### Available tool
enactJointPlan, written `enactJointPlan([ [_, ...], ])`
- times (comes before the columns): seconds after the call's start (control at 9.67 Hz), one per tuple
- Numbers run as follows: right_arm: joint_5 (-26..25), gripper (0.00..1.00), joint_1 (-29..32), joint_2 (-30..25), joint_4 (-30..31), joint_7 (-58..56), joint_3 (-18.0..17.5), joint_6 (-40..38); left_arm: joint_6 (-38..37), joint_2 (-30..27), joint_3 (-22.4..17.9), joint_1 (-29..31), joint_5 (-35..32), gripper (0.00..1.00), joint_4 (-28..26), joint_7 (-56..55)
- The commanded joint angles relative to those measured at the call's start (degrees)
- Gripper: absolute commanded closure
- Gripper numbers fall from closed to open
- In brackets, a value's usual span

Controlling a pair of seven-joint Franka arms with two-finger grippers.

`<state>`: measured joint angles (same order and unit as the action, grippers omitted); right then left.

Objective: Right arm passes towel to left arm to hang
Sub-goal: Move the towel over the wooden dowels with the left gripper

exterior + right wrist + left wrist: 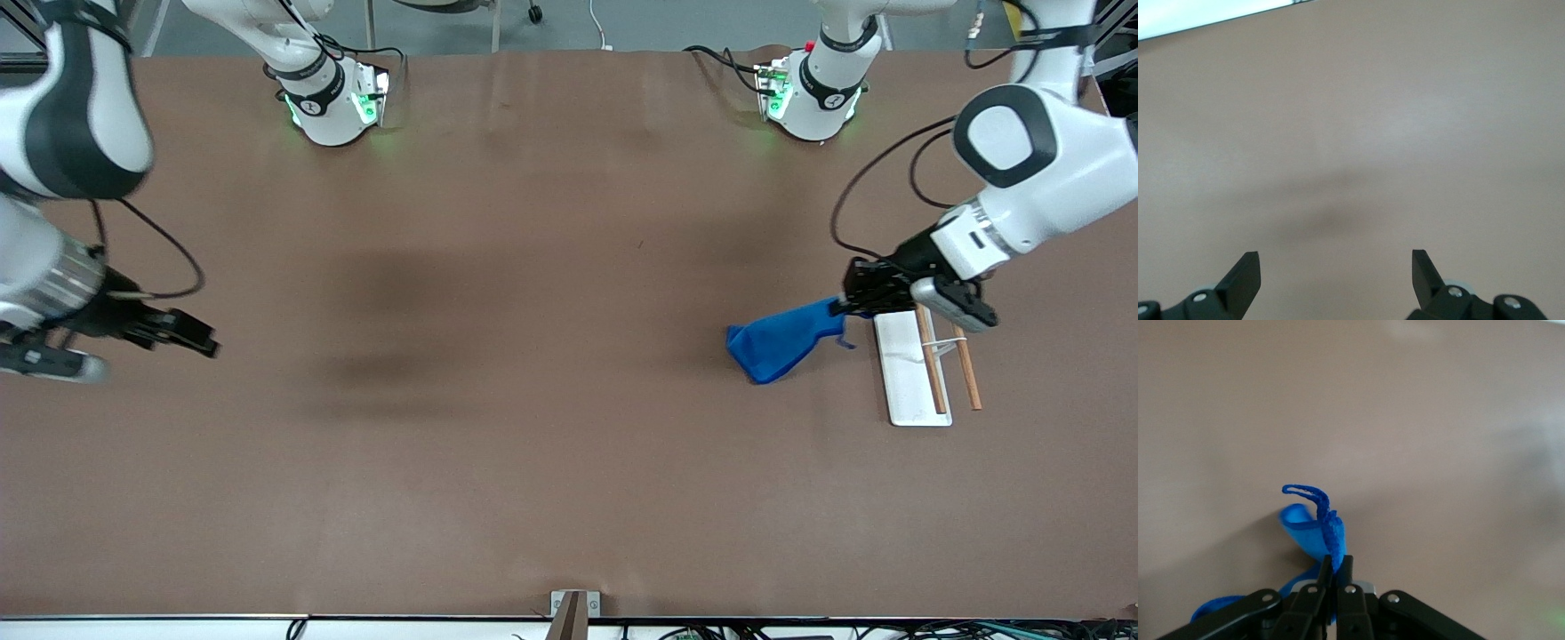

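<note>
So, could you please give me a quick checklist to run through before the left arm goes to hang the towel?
1. Left gripper shut on the towel: ok, the fingers pinch its edge by the corner loop.
2. Right gripper let go and out of the way: ok, it is open, holds nothing and is moving over the right arm's end of the table.
3. Rack within the left arm's working area: ok, the left gripper is beside its end.
4. Rack rods free of cloth: ok.
5. Towel hanging flat: not ok, it trails bunched.
6. Towel off the table: cannot tell.
</note>
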<state>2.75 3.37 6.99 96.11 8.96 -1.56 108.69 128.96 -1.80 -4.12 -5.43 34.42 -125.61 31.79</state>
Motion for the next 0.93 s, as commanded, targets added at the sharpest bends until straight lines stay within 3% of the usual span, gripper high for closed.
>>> enactJointPlan([
  [0.0,-1.61,0.0,0.14,-4.87,-2.05,1.59,3.04,-6.87,-0.99,0.49,-6.3,-0.29,-9.86,1.0,1.5,-1.9],
  [0.31,-1.61,0.0,0.5,-5.67,-12.05,-1.9,7.08,-20.75,-3.62,1.01,-16.85,-0.29,-20.85,1.0,5.98,-1.47],
  [0.62,-2.66,0.0,0.5,-6.55,-14.37,-2.81,6.92,-24.4,-3.98,3.46,-26.27,-0.46,-22.82,1.0,7.3,-1.38],
  [0.83,-2.57,0.0,0.32,-6.64,-14.2,-3.33,6.92,-24.05,-3.28,8.63,-27.17,-0.29,-22.65,1.0,9.85,-1.47],
])
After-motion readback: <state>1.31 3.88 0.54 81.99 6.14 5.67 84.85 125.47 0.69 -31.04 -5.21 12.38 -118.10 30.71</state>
